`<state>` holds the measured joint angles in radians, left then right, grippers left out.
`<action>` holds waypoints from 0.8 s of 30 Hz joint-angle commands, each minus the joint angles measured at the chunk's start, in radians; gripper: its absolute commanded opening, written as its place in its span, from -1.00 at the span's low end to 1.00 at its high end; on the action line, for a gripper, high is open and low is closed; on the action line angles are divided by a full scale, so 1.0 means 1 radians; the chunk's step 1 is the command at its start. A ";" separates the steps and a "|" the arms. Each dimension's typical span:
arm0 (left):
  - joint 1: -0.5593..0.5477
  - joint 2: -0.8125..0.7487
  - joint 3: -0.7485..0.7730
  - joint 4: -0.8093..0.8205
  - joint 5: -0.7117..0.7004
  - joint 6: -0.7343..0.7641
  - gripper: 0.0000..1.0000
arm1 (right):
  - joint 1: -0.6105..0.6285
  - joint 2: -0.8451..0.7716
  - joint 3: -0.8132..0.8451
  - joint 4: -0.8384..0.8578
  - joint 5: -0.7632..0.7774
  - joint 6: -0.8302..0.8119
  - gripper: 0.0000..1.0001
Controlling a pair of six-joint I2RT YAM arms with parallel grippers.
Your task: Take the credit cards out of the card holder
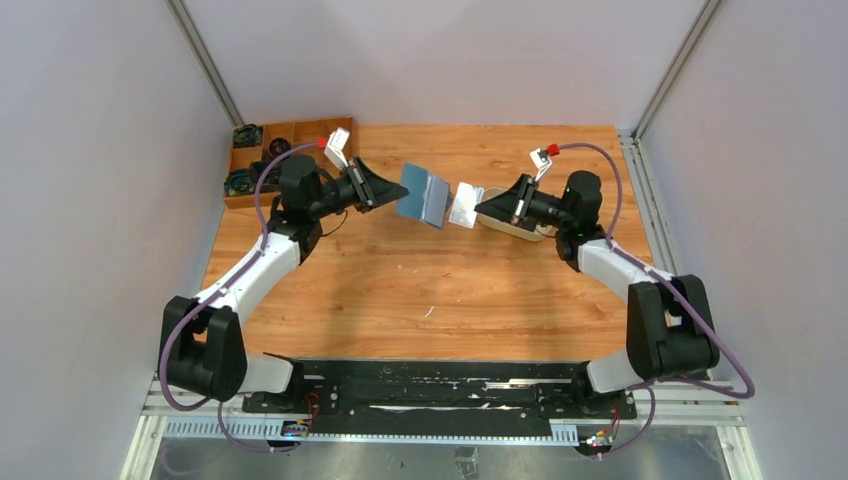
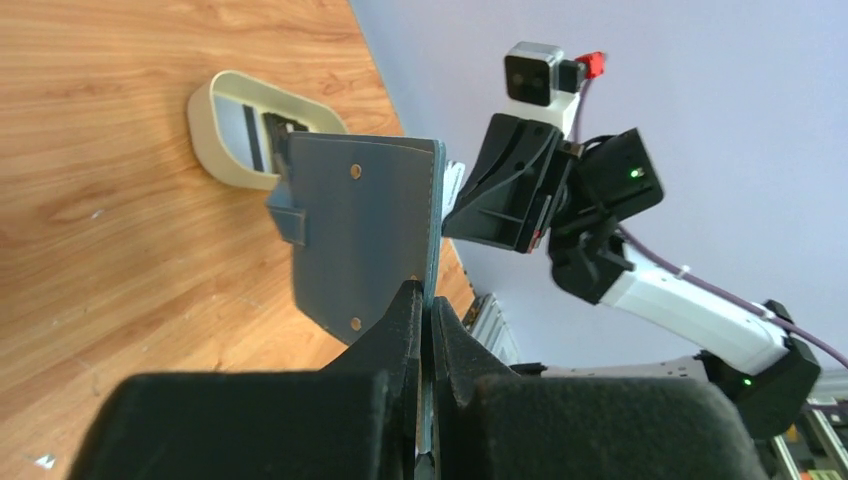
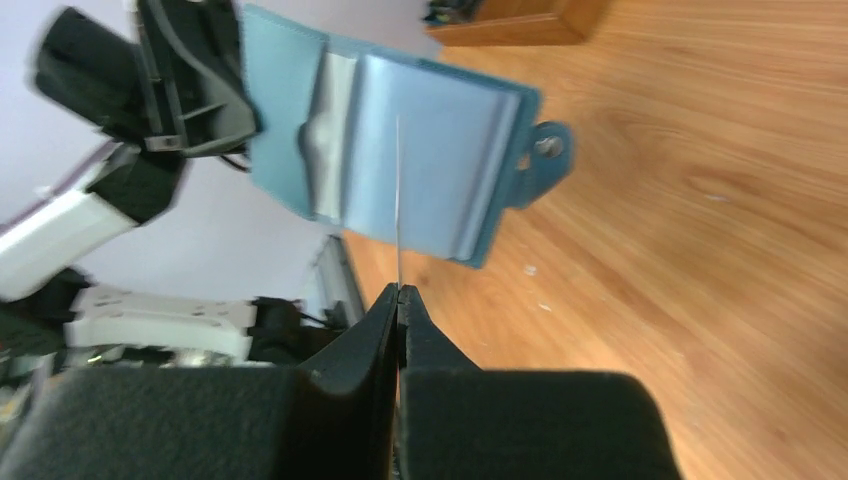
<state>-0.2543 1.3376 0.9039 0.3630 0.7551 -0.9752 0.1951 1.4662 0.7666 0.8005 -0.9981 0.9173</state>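
Note:
The teal card holder (image 1: 424,195) hangs open above the middle of the table, with my left gripper (image 1: 392,190) shut on its left edge. The left wrist view shows its dark outer face (image 2: 360,225) rising from my gripper (image 2: 426,298). My right gripper (image 1: 484,207) is shut on a pale credit card (image 1: 466,205) just off the holder's right edge. From the right wrist the card (image 3: 398,200) appears edge-on as a thin line above my gripper (image 3: 398,290), in front of the holder's pale blue slots (image 3: 420,160). Whether the card still touches a slot I cannot tell.
A cream oval tray (image 1: 520,232) stands on the table under my right gripper, and it also shows in the left wrist view (image 2: 212,135) with a dark item inside. A wooden compartment box (image 1: 270,150) with dark parts sits at the back left corner.

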 commanded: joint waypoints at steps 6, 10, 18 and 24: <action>0.006 0.043 -0.109 -0.115 -0.006 0.160 -1.00 | -0.098 -0.099 0.114 -0.677 0.186 -0.433 -1.00; 0.006 0.099 -0.187 -0.120 -0.008 0.231 -1.00 | -0.142 -0.061 0.130 -0.699 0.220 -0.447 -1.00; 0.006 0.111 -0.238 -0.151 -0.047 0.310 -1.00 | -0.186 0.081 0.187 -0.710 0.287 -0.439 -1.00; 0.004 0.073 -0.196 -0.370 -0.186 0.423 -1.00 | -0.221 0.234 0.313 -0.707 0.355 -0.419 -1.00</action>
<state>-0.2520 1.4509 0.6674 0.1387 0.6701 -0.6559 -0.0036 1.6279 0.9901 0.1040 -0.7082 0.4999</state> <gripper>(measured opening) 0.043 0.005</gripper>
